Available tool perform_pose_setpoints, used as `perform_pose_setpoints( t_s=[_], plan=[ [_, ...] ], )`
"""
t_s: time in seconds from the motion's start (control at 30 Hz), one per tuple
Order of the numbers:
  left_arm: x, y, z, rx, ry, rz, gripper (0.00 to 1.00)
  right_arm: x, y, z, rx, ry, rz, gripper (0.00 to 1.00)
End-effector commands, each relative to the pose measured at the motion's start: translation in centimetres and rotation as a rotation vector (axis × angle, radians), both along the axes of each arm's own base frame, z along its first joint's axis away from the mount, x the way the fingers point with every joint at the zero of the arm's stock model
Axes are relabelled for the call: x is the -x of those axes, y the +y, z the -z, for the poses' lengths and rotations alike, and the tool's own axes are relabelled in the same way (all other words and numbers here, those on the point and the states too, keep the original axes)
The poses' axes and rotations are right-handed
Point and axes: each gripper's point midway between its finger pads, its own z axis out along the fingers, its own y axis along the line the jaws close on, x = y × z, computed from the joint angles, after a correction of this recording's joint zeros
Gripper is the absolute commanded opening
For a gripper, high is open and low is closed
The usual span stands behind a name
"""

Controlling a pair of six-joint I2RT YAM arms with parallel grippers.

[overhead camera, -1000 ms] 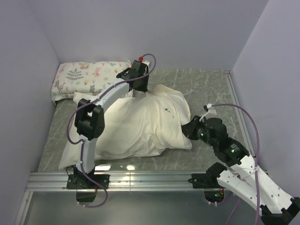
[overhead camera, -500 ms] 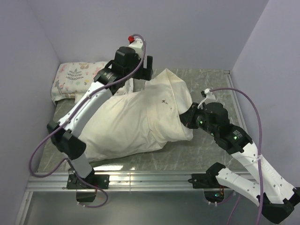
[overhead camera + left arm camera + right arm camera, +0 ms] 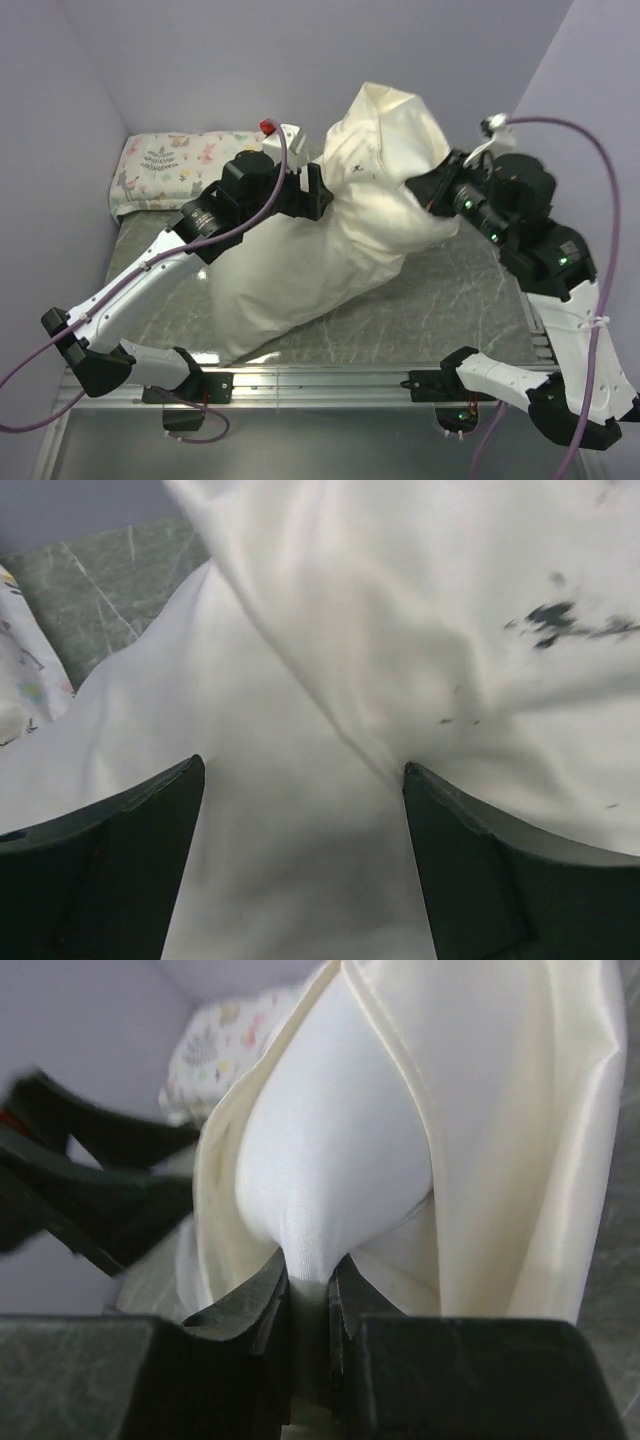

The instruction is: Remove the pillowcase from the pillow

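Satiny cream pillowcase (image 3: 340, 235), plump pillow (image 3: 330, 1160)

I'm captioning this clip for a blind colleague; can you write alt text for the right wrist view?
The right gripper is shut on a fold of the white pillow, which bulges from the open cream pillowcase. Behind at left are the blurred dark left arm and a floral pillow.

The pillow (image 3: 330, 1170) sits inside the pillowcase (image 3: 340, 245), with a smaller pillow (image 3: 165, 165) behind, leftward.
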Motion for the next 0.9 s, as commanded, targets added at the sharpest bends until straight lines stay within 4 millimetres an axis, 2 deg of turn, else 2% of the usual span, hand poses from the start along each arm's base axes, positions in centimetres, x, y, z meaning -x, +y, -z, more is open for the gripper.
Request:
perform_pose_setpoints(
  t_s=[0.0,0.03,0.07,0.1,0.13,0.17,0.2,0.23,0.27,0.3,0.33,0.37,0.4,0.43,0.47,0.5,0.53,0.57,0.6,0.63,0.67,0.7,0.73,0.77,0.8,0.83,0.87],
  plan=[
    [0.1,-1.6,-1.2,0.106,-0.003,-0.005,0.83,1.1,-4.2,-14.4,-0.156,-0.356,0.112,0.0],
    [0.5,-2.3,-1.3,0.138,-0.003,0.017,0.81,1.6,-4.1,-15.7,-0.167,-0.377,0.089,0.0],
    [0.9,-2.8,0.0,0.147,0.022,0.042,0.79,0.7,-3.9,-16.4,-0.164,-0.374,0.094,0.0],
    [1.1,-3.5,0.4,0.167,0.038,0.059,0.72,2.5,-4.7,-19.5,-0.193,-0.441,0.096,0.0],
    [1.3,-4.2,0.7,0.174,0.039,0.075,0.67,2.8,-4.9,-20.6,-0.203,-0.458,0.096,0.0],
    [1.0,-4.7,2.5,0.145,0.068,0.065,0.62,1.8,-4.2,-20.6,-0.194,-0.438,0.084,0.0],
    [1.0,-4.9,3.4,0.133,0.083,0.063,0.43,3.4,-4.4,-23.0,-0.23,-0.495,0.057,0.0],
    [1.0,-5.2,4.1,0.132,0.094,0.059,0.33,3.3,-4.0,-23.3,-0.242,-0.493,0.042,0.0],
    [1.0,-5.1,6.4,0.122,0.134,0.042,0.14,2.9,-3.1,-23.1,-0.245,-0.484,0.006,0.0],
    [1.0,-5.0,7.6,0.121,0.153,0.033,0.06,2.5,-2.6,-22.8,-0.247,-0.476,-0.011,0.0],
    [1.2,-5.0,9.8,0.114,0.179,0.03,0.02,2.8,-2.4,-22.7,-0.26,-0.479,-0.025,0.0],
    [1.6,-5.0,10.3,0.133,0.192,0.037,0.0,1.6,-1.4,-21.5,-0.255,-0.456,-0.051,0.0],
    [2.2,-5.1,11.1,0.142,0.211,0.057,0.0,1.4,-1.2,-21.0,-0.254,-0.451,-0.058,0.0],
    [2.6,-5.1,11.3,0.155,0.214,0.064,0.0,1.3,-0.7,-20.6,-0.258,-0.441,-0.078,0.0],
    [3.2,-4.5,10.9,0.183,0.197,0.067,0.0,0.3,0.3,-19.1,-0.25,-0.41,-0.101,0.0],
    [3.5,-4.1,10.2,0.2,0.186,0.062,0.04,0.0,1.1,-18.2,-0.248,-0.392,-0.122,0.0],
    [3.5,-3.4,9.4,0.216,0.167,0.034,0.12,0.7,2.6,-17.4,-0.247,-0.378,-0.17,0.0],
    [3.9,-2.3,7.1,0.242,0.138,0.02,0.23,-0.3,4.0,-15.0,-0.23,-0.34,-0.184,0.0],
    [4.0,-1.8,5.6,0.254,0.115,0.009,0.47,-0.4,5.0,-13.9,-0.227,-0.323,-0.199,0.0],
    [4.0,-1.0,4.1,0.266,0.092,-0.011,0.57,-0.5,5.9,-12.8,-0.223,-0.31,-0.206,0.0],
    [4.0,0.3,0.0,0.312,0.024,-0.044,0.64,0.5,6.9,-12.1,-0.231,-0.304,-0.242,0.0],
    [4.2,1.3,-1.3,0.305,0.011,-0.068,0.72,-0.1,8.0,-9.5,-0.219,-0.274,-0.246,0.0],
    [4.5,2.4,-5.3,0.358,-0.045,-0.091,0.75,0.1,8.0,-8.9,-0.224,-0.272,-0.241,0.0],
    [4.4,3.9,-7.3,0.374,-0.085,-0.138,0.82,-0.2,8.9,-6.6,-0.214,-0.242,-0.25,0.0],
    [4.6,4.9,-8.1,0.362,-0.09,-0.167,0.85,-0.2,9.0,-5.8,-0.213,-0.233,-0.25,0.0],
    [5.0,6.0,-11.6,0.408,-0.137,-0.178,0.87,-0.1,9.0,-5.3,-0.222,-0.23,-0.247,0.0],
    [5.0,6.2,-12.5,0.407,-0.151,-0.187,0.91,-0.4,9.2,-4.0,-0.22,-0.219,-0.244,0.0]
  ],
)
